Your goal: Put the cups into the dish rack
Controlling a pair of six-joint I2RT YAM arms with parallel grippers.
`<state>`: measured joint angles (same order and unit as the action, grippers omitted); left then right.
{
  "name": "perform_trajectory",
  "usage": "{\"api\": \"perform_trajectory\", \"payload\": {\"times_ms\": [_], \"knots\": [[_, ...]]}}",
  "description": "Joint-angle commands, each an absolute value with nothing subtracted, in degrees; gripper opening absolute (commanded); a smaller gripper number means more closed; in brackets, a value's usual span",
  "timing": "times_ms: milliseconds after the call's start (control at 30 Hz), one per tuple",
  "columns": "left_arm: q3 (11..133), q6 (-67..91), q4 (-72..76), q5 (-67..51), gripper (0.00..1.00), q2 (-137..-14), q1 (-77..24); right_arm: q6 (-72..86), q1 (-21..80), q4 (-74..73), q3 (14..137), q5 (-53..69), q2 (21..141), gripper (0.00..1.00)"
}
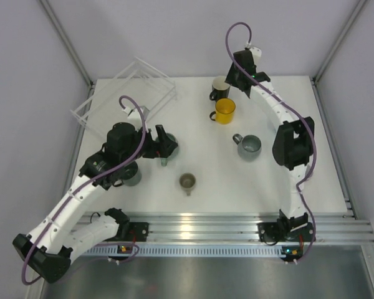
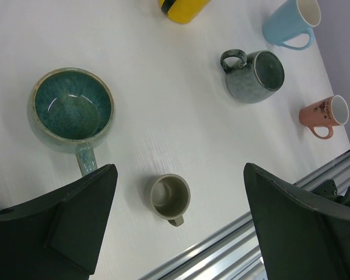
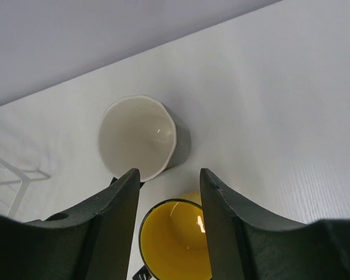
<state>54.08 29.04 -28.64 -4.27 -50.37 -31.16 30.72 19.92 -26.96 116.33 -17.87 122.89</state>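
Tabletop [image 1: 237,187] white, walls [image 1: 193,31] seemingly pale lilac; left gripper [image 2: 181,169] and right gripper [image 3: 169,172] both spread, empty.

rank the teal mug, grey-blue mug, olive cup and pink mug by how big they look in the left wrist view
1. teal mug
2. grey-blue mug
3. pink mug and olive cup: these look about alike, and their distance from the camera differs, so they are not ranked.

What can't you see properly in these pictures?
- Teal mug: top view, mostly under the left arm.
- Yellow cup: left wrist view, cut by the top edge; right wrist view, by the bottom edge.
- Pink mug: left wrist view, print too small to read.
- Dish rack: top view, clear bars faint.
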Motion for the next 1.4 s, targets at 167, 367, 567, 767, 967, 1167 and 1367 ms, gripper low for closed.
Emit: {"api": "perform_trajectory", "payload": {"times_ms": [167, 367, 567, 767, 967, 1167, 1367], "knots": [[54.0, 30.1, -26.7, -5.0, 0.95, -51.2, -31.1, 31.3, 18.5, -20.2, 121.0, -18.2, 128.2, 0.46], [53.3, 30.5, -25.7, -6.0, 0.95, -50.7, -31.1, 30.8, 18.5, -18.3, 121.9, -17.1, 131.7, 0.46], [52.8, 30.4, -25.8, -5.9, 0.95, -50.8, -31.2, 30.8, 18.3, -18.6, 123.1, -17.3, 134.4, 0.45], [52.7, 30.2, -25.6, -6.4, 0.95, -51.0, -31.1, 31.2, 18.3, -18.0, 122.5, -16.0, 136.1, 0.43], [52.5, 30.0, -25.4, -6.4, 0.93, -51.2, -31.2, 31.2, 17.8, -16.9, 123.2, -15.2, 137.3, 0.37], [52.0, 29.7, -24.2, -7.0, 0.91, -51.5, -31.2, 31.7, 16.8, -16.6, 123.7, -12.8, 137.4, 0.28], [52.2, 30.0, -23.9, -7.4, 0.91, -52.6, -31.2, 31.6, 16.9, -19.0, 124.5, -12.6, 138.4, 0.29]]}}
